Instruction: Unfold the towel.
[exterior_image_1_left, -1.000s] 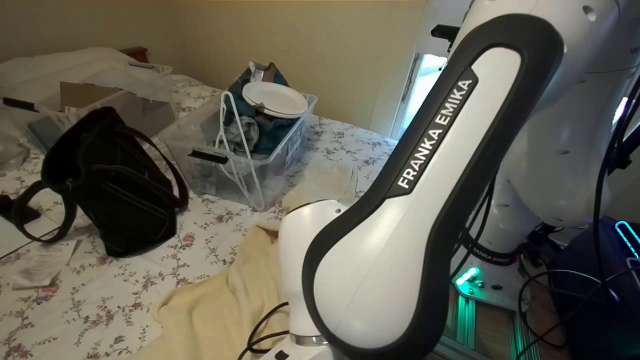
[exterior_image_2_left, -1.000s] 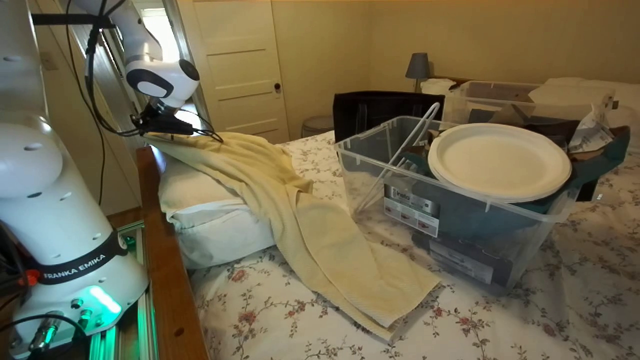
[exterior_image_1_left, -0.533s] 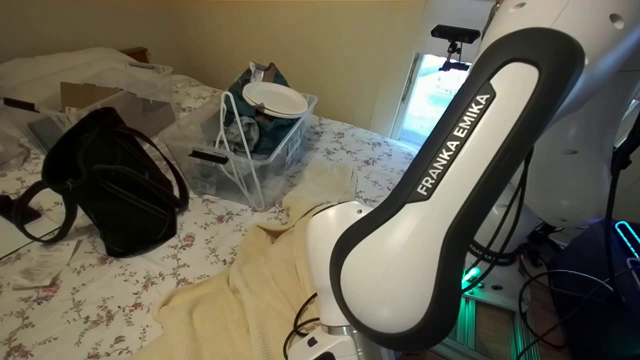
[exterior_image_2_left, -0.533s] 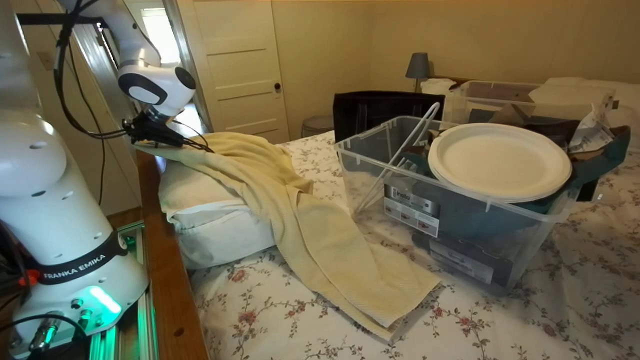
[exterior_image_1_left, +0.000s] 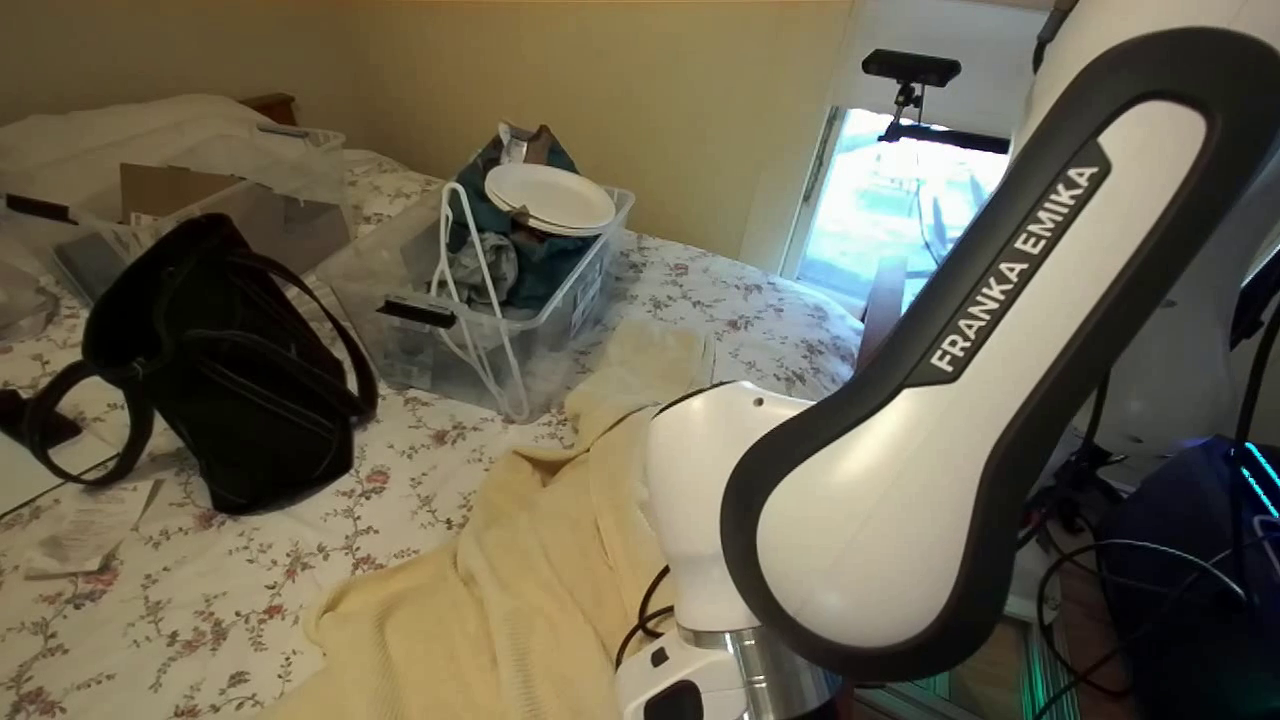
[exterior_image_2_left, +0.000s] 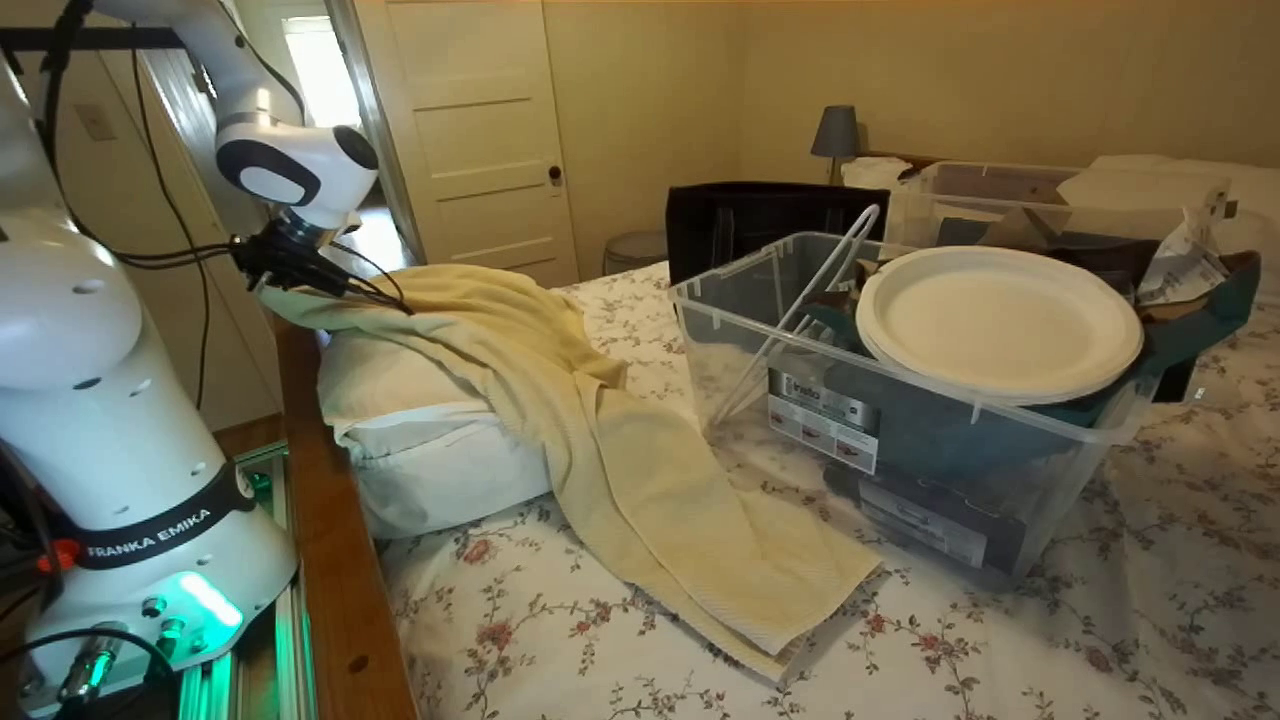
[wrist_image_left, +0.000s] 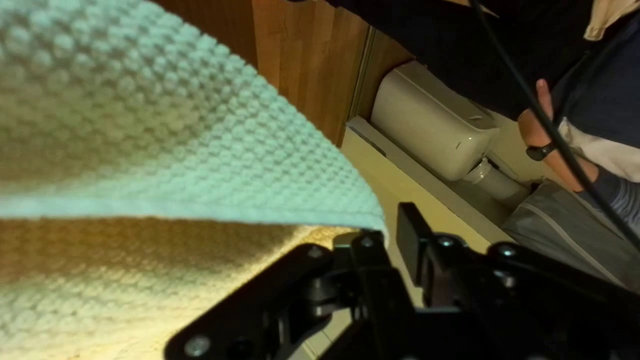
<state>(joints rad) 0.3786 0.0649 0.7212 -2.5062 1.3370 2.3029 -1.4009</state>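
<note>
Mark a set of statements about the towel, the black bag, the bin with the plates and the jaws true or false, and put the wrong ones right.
1. The towel lies partly on the floral bedspread. True.
2. It is spread out smooth and flat. False: it is rumpled in long folds.
3. White plates rest in a clear bin. True.
4. That bin is covered by a lid. False: its top is open.
5. A black bag rests on the bedspread. True.
6. The jaws are pressed together with no gap. False: the wrist view shows a narrow gap between them.
</note>
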